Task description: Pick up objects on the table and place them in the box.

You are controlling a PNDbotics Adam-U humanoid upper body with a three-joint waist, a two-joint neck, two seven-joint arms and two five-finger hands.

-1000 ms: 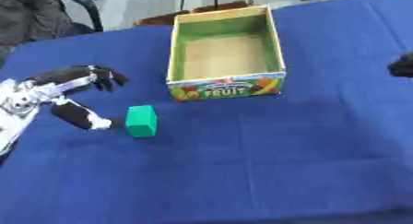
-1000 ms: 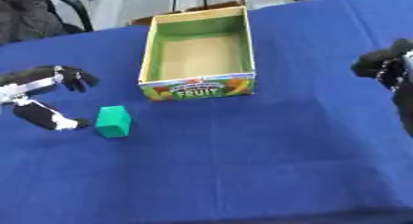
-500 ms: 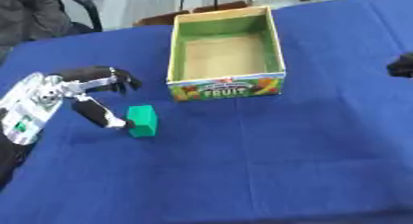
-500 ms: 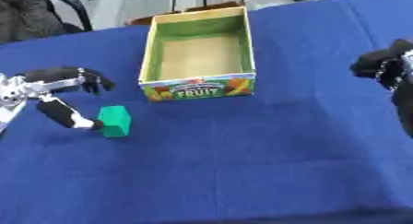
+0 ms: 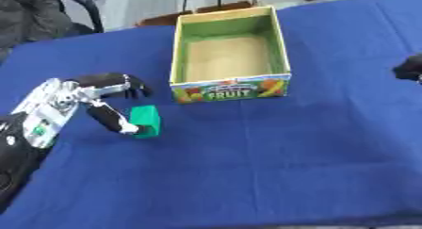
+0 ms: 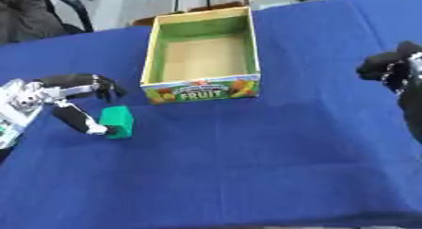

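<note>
We see our left hand (image 5: 86, 98) spread open around the green block (image 5: 146, 121), thumb touching it, beside the empty fruit box (image 5: 230, 89); our right hand (image 6: 387, 69) idles curled.

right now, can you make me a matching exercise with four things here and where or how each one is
Things:
1. green block
2. fruit box
3. left hand
4. right hand

States:
A. at the right edge, away from the block
B. open-topped, nothing inside
C. fingers spread around the block, thumb tip at its side
D. on the blue cloth, left of the box

Pairs: 1-D, 2-B, 3-C, 4-A
</note>
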